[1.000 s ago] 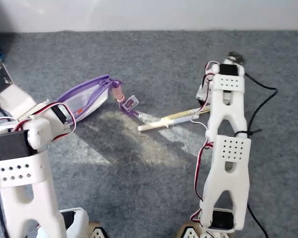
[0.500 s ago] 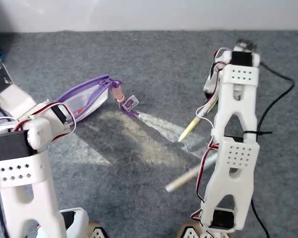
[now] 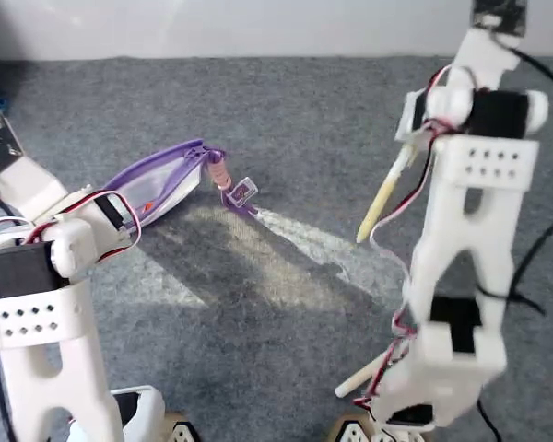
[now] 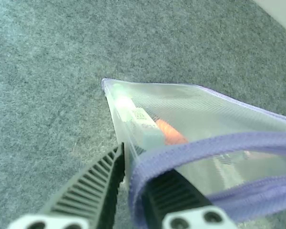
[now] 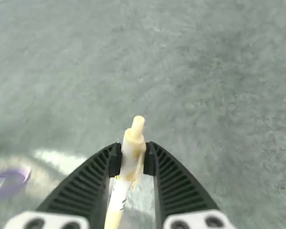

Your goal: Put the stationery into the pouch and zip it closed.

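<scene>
A grey, carpet-like surface (image 3: 286, 120) runs back to a pale wall (image 3: 258, 23) at 12 o'clock. Over at 9 o'clock my left hand (image 4: 126, 152) is pinched on the near corner of the pouch (image 3: 157, 180), its two ribbed fingers (image 4: 102, 179) pressed against the clear side just under the purple edging. The pouch lies at about 10 o'clock, its long side running up toward 1 o'clock, and its zipper pull (image 3: 241, 191) trails onto the surface at the far end. Through the clear wall I can see an orange item (image 4: 169, 133) and a pale item (image 4: 138, 121) inside. At 2 o'clock my right hand (image 5: 132, 152) hangs above the surface, clamped on a cream pen (image 3: 387, 193) whose free end slants down toward 7 o'clock. At 5 o'clock a cream stick (image 3: 361, 382) lies on the surface beside my right arm's base.
</scene>
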Motion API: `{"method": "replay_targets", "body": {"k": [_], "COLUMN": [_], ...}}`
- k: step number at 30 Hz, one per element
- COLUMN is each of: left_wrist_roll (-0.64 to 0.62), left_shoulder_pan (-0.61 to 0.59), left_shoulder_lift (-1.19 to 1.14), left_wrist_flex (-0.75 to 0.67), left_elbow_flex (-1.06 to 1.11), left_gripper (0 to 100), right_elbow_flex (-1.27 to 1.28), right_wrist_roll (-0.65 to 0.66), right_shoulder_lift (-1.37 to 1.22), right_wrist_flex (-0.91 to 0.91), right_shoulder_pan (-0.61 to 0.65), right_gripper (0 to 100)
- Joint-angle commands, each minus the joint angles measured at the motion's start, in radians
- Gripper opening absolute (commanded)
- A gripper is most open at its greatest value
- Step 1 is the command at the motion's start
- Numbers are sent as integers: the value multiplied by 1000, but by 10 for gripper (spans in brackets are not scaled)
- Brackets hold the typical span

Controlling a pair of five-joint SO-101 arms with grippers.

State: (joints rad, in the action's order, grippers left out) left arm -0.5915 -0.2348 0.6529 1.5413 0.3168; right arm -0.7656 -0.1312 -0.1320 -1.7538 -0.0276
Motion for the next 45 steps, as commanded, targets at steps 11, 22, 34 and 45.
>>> {"method": "replay_targets", "body": {"k": [11,22,34,45], "left_wrist_roll": [-9,-11,-11,-11], "left_shoulder_pan": [2,3,3,3], "left_shoulder_lift": [9,9,9,9], "left_wrist_flex": [-28,-23,-23,-25], "left_elbow_flex": [-15,-15,-15,-15], "left_gripper": [13,13,13,13], "right_elbow_flex": [328,697,1056,925], "right_wrist_roll": [-9,71,373,376], "right_shoulder_lift": [588,717,720,731], "right_wrist_flex": [189,944,1554,1523], "right_shoulder_pan": [375,685,857,855], "right_gripper": [7,7,7,7]}}
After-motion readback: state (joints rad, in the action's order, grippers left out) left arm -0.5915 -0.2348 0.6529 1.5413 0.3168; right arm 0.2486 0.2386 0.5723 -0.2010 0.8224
